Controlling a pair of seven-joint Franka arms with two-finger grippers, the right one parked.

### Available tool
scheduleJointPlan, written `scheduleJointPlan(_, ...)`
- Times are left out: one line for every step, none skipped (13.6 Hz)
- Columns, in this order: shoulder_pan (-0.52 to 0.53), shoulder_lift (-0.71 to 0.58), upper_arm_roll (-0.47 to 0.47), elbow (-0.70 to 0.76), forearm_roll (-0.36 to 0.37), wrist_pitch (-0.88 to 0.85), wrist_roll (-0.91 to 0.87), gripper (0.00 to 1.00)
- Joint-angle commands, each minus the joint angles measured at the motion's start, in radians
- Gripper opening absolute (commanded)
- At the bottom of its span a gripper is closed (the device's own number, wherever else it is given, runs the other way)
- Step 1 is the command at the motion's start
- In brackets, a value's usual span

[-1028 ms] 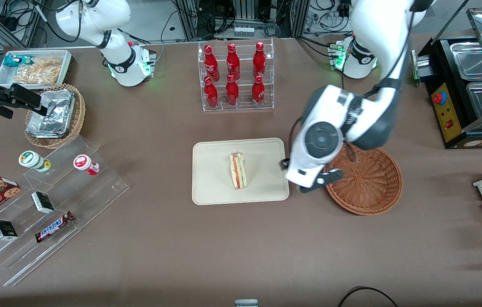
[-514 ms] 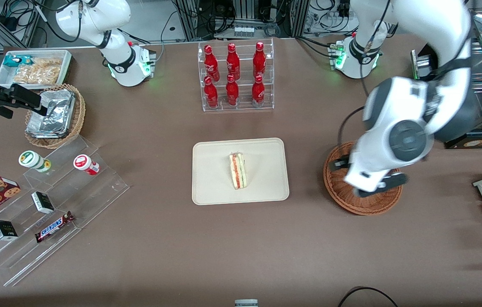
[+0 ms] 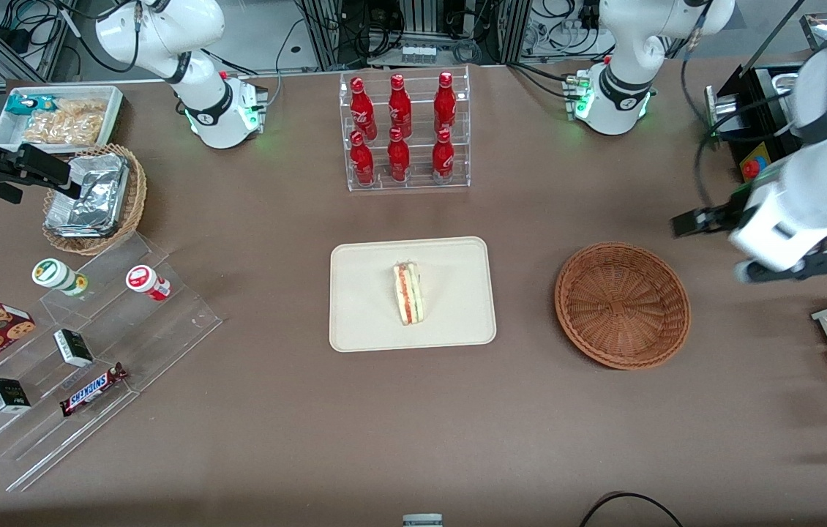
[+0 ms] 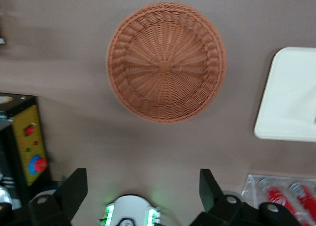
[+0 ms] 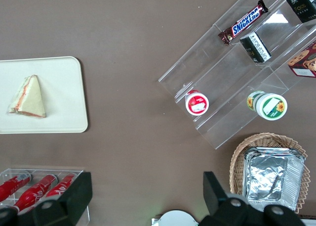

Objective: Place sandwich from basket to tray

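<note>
A: Sandwich first. Where does it sit?

B: On the tray, near the middle, lying on its side with the red and green filling edge showing. Nothing touches it.

A: And the basket?

B: Empty. The wrist view shows bare weave right down to the centre knot. It stands beside the tray, toward the working arm's end of the table, a strip of brown tabletop between them.

A: Gripper?

B: High and well apart from both, out past the basket at the working arm's end, near the black appliance. Its fingers are spread wide with nothing between them.

A: So the job stands where?

B: By my reading, done: wedge out of the basket, resting flat inside the tray's rim, released. All that looks left is for the arm to settle somewhere clear. The bottle rack and the acrylic snack steps play no part.
</note>
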Motion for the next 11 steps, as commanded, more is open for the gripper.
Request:
scheduleJointPlan(0.094, -0.077, -0.089, -0.038, 0.039, -0.034, 0.064, 1.00)
scheduleJointPlan(0.128, -0.091, -0.114, -0.040, 0.044, -0.036, 0.077, 1.00)
scheduleJointPlan(0.163, -0.102, -0.140, -0.038, 0.044, -0.036, 0.090, 1.00)
scheduleJointPlan(0.191, -0.122, -0.155, -0.049, 0.044, -0.036, 0.110, 1.00)
scheduleJointPlan(0.200, -0.154, -0.155, -0.076, 0.044, -0.034, 0.131, 1.00)
scheduleJointPlan(0.203, -0.182, -0.151, -0.103, 0.044, -0.034, 0.140, 1.00)
scheduleJointPlan(0.203, -0.202, -0.143, -0.124, 0.044, -0.027, 0.140, 1.00)
scheduleJointPlan(0.203, -0.214, -0.138, -0.150, 0.042, -0.016, 0.140, 1.00)
scheduleJointPlan(0.202, -0.219, -0.138, -0.166, 0.041, 0.002, 0.140, 1.00)
scheduleJointPlan(0.202, -0.223, -0.138, -0.187, 0.041, 0.024, 0.139, 1.00)
scheduleJointPlan(0.200, -0.236, -0.132, -0.214, 0.033, 0.053, 0.139, 1.00)
